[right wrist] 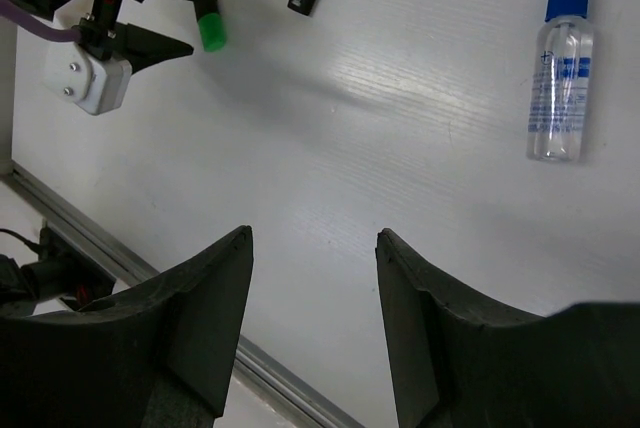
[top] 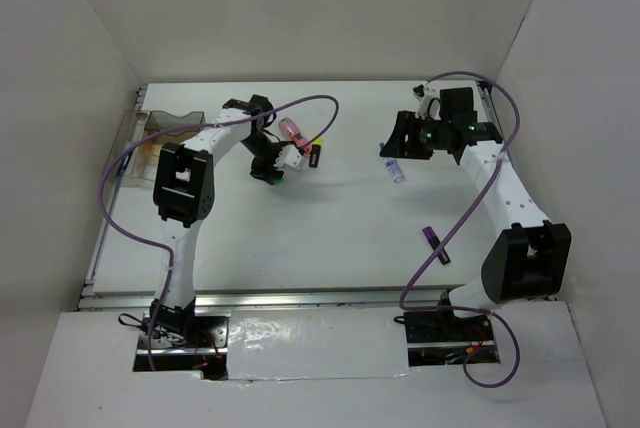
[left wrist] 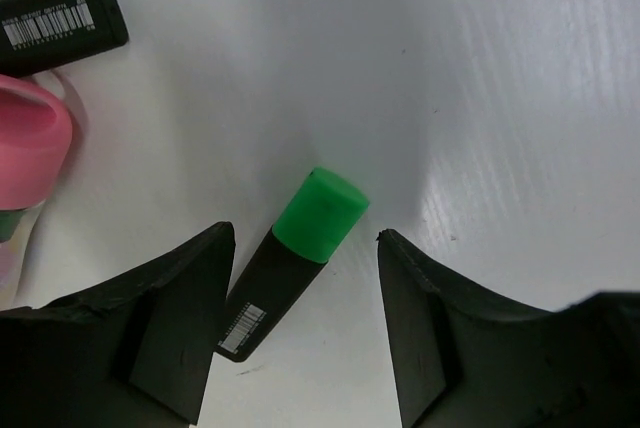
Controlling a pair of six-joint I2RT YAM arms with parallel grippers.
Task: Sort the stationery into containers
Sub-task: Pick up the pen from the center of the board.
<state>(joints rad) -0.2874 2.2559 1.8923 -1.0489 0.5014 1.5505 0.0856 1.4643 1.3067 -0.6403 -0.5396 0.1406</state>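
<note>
- Left end effector (left wrist: 305, 236): jaws apart, gripping nothing.
- Green highlighter (left wrist: 290, 266): flat on the tabletop (left wrist: 520, 98), between the left fingers and nearer the left one. Contact cannot be determined.
- Pink tube (left wrist: 30, 138) and second highlighter (left wrist: 60, 23): outside the jaws.
- Right end effector (right wrist: 315, 238): jaws apart, empty.
- Bottle (right wrist: 560, 78): flat, well apart from it.
- Box (top: 170, 126): far-left tabletop corner.

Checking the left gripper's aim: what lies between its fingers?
A green-capped black highlighter, lying on the white table between the open fingers, shown in the left wrist view.
</note>
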